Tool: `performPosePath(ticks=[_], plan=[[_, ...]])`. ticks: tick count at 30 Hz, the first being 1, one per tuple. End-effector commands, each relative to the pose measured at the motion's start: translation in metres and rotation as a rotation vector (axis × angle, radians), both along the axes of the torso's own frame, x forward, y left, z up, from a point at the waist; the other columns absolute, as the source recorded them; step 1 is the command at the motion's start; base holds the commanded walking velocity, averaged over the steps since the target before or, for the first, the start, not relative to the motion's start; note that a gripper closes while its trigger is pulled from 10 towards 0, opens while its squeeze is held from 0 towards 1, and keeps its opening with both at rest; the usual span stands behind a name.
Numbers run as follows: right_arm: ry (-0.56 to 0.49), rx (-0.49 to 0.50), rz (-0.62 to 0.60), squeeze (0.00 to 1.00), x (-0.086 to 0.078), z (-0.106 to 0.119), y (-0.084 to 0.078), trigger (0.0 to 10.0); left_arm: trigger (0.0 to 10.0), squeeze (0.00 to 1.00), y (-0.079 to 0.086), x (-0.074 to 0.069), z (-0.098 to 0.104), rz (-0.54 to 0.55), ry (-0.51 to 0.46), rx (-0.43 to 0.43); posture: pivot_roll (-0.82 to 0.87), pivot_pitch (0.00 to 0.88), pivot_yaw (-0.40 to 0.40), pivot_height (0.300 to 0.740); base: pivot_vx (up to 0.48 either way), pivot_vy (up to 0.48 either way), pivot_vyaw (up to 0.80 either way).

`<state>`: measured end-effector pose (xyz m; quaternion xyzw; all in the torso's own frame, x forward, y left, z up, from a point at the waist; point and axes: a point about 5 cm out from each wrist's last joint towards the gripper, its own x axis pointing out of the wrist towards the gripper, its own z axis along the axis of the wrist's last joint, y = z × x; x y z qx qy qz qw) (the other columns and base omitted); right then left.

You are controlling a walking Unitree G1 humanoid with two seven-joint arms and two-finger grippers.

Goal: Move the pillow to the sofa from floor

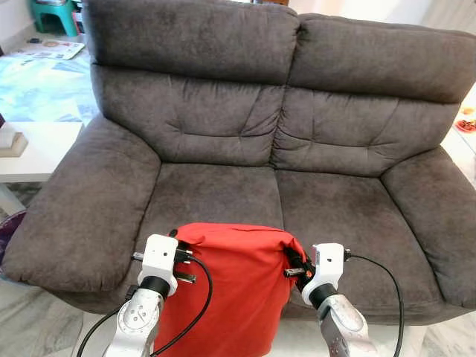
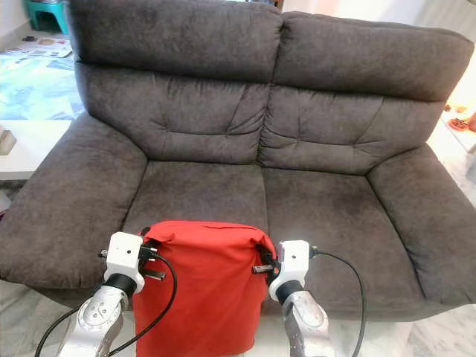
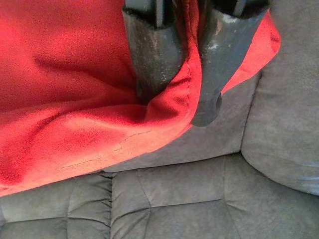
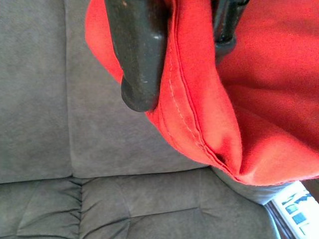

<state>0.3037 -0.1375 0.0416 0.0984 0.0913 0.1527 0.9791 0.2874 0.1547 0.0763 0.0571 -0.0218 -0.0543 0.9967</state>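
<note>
A red pillow (image 1: 230, 290) hangs upright in front of the dark grey two-seat sofa (image 1: 223, 141), its top edge above the seat's front edge. My left gripper (image 1: 181, 256) is shut on the pillow's upper left corner, and my right gripper (image 1: 294, 266) is shut on its upper right corner. In the left wrist view the black fingers (image 3: 154, 59) pinch the red seam (image 3: 187, 99). In the right wrist view the fingers (image 4: 139, 55) clamp the pillow's hem (image 4: 189, 99) above the seat cushion (image 4: 75, 129).
A white low table (image 1: 37, 149) stands left of the sofa, with a small block (image 1: 11, 140) on it. Papers (image 1: 48, 48) and a green stool (image 1: 53, 15) lie on the floor behind. Pale tiled floor (image 1: 30, 320) runs under the sofa's front.
</note>
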Motion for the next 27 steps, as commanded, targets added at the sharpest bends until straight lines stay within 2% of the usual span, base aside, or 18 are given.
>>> performPosePath(ticks=[1,15,27], plan=[[-0.059,0.001,-0.043,0.0,0.006,0.0102,-0.0071,10.0,10.0,0.0,-0.0002,0.0031,0.0155,0.004,-0.078,-0.026,0.19,0.116,-0.079,0.74,0.0,-0.251,0.0],[-0.073,-0.042,-0.01,0.0,0.0068,0.0113,-0.0055,10.0,10.0,0.0,0.0002,0.0029,0.0165,0.002,-0.082,-0.021,0.19,0.115,-0.082,0.74,0.0,-0.265,0.0],[-0.069,0.004,-0.099,0.0,0.0053,0.0084,-0.0117,10.0,10.0,0.0,0.0068,0.0035,0.0193,-0.007,-0.083,0.002,0.21,0.117,-0.043,0.74,0.0,-0.278,0.0]])
